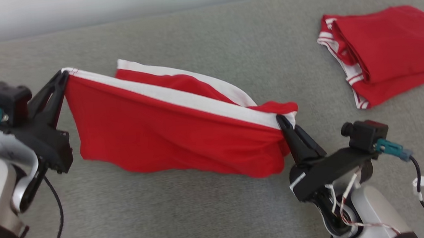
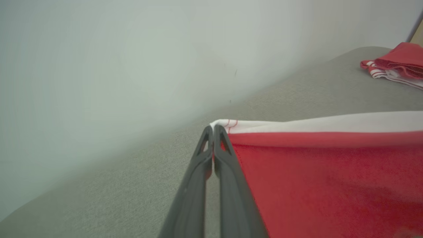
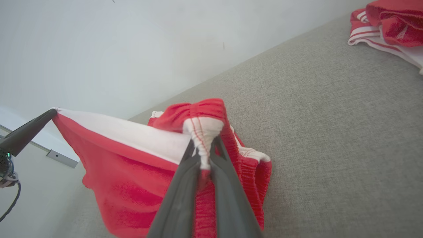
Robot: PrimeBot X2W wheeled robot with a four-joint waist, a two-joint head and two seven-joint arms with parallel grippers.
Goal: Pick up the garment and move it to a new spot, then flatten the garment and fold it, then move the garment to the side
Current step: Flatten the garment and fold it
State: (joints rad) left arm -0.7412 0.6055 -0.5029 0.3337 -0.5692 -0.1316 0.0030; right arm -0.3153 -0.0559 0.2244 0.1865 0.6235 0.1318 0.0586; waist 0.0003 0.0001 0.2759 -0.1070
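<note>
The garment [image 1: 167, 138] is red with a white side stripe. It hangs stretched between my two grippers above the grey surface, its lower edge sagging toward the cloth top. My left gripper [image 1: 63, 76] is shut on the garment's white-striped corner [image 2: 224, 125] at the left. My right gripper [image 1: 282, 121] is shut on the bunched waistband end [image 3: 203, 132] at the right. In the right wrist view the left gripper's fingers [image 3: 29, 130] hold the far corner. A second layer of the garment [image 1: 178, 79] trails behind the front one.
A second red garment with white stripes [image 1: 383, 54] lies folded at the far right of the grey padded surface [image 1: 204, 211]. A pale wall [image 1: 110, 5] runs along the back edge. Open grey surface lies in front of and behind the held garment.
</note>
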